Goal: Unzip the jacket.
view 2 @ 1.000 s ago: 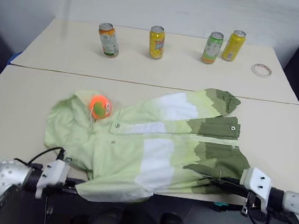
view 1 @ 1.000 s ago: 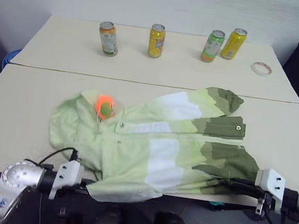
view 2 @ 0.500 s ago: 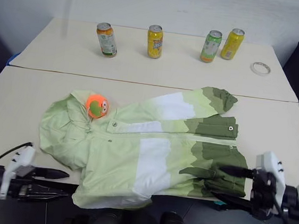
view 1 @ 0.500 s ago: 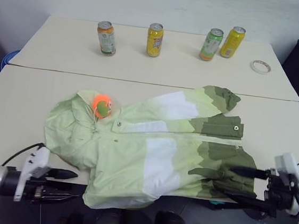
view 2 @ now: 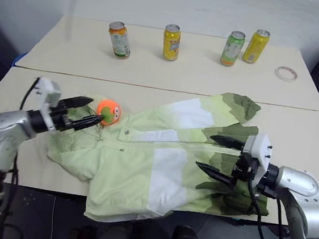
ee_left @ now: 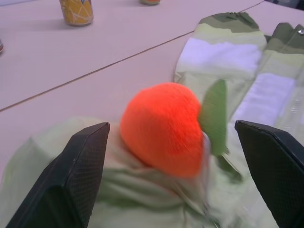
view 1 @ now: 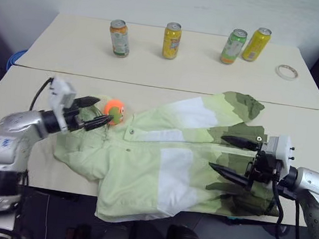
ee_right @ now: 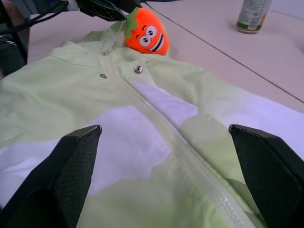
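Since a second ago both arms have risen from the bench's (view 1: 19, 150) near edge and their fingers have spread apart. The left pincer (view 1: 95, 113), jaws wide and holding nothing, now points at the orange plush toy (view 1: 114, 111) lying on the jacket's (view 1: 166, 160) collar. The right pincer (view 1: 232, 158), also wide apart and empty, hovers over the jacket's dark olive hem end. The jacket lies flat, zipper closed, across the front bench. Four drink cans (view 1: 172, 33) stand well beyond the jacket, with a tape roll (view 1: 287, 71) nearby.
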Motion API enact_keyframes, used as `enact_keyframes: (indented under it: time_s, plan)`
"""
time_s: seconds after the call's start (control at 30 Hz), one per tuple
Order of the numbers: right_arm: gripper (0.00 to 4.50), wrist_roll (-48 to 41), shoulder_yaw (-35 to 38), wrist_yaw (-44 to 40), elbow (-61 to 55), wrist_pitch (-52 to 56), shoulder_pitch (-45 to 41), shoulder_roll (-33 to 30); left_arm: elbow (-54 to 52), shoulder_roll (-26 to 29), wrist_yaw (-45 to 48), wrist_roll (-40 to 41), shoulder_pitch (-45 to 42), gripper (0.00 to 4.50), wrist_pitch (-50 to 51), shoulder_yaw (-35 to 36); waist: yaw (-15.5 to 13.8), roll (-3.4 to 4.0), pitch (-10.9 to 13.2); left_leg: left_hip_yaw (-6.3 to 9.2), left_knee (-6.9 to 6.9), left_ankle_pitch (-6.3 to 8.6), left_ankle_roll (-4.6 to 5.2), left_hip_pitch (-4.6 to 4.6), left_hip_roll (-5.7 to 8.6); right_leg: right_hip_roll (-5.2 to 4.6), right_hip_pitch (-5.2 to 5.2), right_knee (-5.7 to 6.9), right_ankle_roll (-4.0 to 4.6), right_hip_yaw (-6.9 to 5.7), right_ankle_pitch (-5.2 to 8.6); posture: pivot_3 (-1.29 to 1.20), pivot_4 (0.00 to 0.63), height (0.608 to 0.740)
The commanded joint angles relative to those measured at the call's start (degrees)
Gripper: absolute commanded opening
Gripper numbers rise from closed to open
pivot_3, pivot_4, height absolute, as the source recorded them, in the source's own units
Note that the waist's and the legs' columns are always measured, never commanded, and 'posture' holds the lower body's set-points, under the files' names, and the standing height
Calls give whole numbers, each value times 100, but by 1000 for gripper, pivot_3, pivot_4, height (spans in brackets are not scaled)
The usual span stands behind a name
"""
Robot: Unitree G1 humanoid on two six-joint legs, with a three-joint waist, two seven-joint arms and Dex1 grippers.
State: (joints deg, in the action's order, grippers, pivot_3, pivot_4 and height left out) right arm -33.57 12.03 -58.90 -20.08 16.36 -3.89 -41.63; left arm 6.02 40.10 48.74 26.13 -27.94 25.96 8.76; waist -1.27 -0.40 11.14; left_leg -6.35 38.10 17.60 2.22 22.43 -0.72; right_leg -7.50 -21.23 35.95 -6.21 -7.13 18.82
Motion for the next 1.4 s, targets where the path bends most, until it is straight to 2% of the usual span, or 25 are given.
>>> enact_keyframes:
  time_s: [0.03,0.1,0.17,0.33,0.5,0.57,0.67,0.77,0.83,0.87,0.97,1.03,1.13,1.3,1.4]
  plan:
    - [4500,99,75,180,-128,-267,51,162,431,-135,24,-355,-390,4445,-198,-328,-3,-2,1,-3,0,0,1,-1,0,0,-1,0,-1,3,-1,0,150,740]
    - [4500,71,106,387,-205,-350,36,357,750,-248,-7,-512,-616,4445,-188,-494,2,-2,1,-6,1,-1,2,-1,-3,2,-4,1,-2,8,-1,0,150,740]
    - [4500,-40,132,507,-313,-359,43,504,872,-317,113,-523,-736,4058,-90,-603,8,-2,1,-10,2,-4,0,-1,-8,6,-7,3,-2,12,-1,0,150,740]
    - [4500,16,100,667,-442,-422,199,632,810,-332,416,-469,-787,2560,74,-715,7,-2,1,-17,2,-5,-1,-1,-9,6,-16,10,-2,25,-1,0,150,740]
    - [4500,27,197,813,-466,-488,298,664,223,-676,937,54,-753,1009,-513,-438,-6,-2,1,-18,4,-5,0,0,-9,4,-16,9,-2,28,-1,0,150,740]
    - [4500,20,234,794,-438,-526,346,617,-122,-817,1409,17,-528,468,-1021,-712,-10,-2,1,-18,6,-5,1,1,-8,2,-16,9,-3,29,-2,0,150,740]
    - [4500,99,175,705,-398,-587,382,535,-363,-1006,1712,-205,-248,188,-1351,-1205,-5,-1,0,-20,4,-5,1,-2,-7,3,-14,8,-4,30,-2,0,150,740]
    - [4500,250,-18,704,-315,-457,346,466,-281,-1194,1822,-485,-99,187,-1552,-1657,-5,-2,0,-23,7,-7,3,-2,-8,7,-14,8,-4,32,-2,0,150,740]
    - [4500,183,-124,813,-238,-202,232,498,-70,-1317,1706,-580,-99,895,-1456,-1763,-3,-2,0,-24,9,-8,5,-2,-8,7,-14,10,-4,33,-2,0,150,740]
    - [4500,117,-144,848,-228,-91,187,519,-22,-1333,1714,-558,-104,1109,-1335,-1782,3,-2,0,-24,11,-9,6,-2,-9,6,-16,10,-4,35,-2,0,150,740]
    - [4500,176,-493,674,-180,65,-121,491,85,-1256,1711,-763,-75,2114,-1769,-1717,22,-1,0,-25,10,-9,5,-4,-12,5,-17,12,-4,38,-2,0,150,740]
    - [4500,132,-755,554,-139,290,-382,490,34,-1133,1759,-725,-17,2688,-1907,-1568,50,-2,0,-26,10,-9,6,-3,-12,3,-18,12,-4,38,-2,0,150,740]
    - [4500,133,-1273,329,-18,683,-964,510,-82,-666,2021,-738,189,3590,-2206,-1366,99,-2,0,-24,9,-9,5,-3,-16,-4,-20,12,-4,38,-2,0,150,740]
    - [4500,563,-2130,-6,650,722,-1981,797,-97,-5,2224,-586,478,3590,-2258,-923,160,-2,1,-23,7,-9,4,-1,-21,-8,-23,10,-4,34,-2,0,150,740]
    - [4500,1029,-2731,-162,1490,515,-2725,1302,110,213,2210,-722,561,3590,-2375,-796,167,-3,0,-24,7,-9,4,-1,-20,-8,-24,12,-4,33,-2,0,150,740]
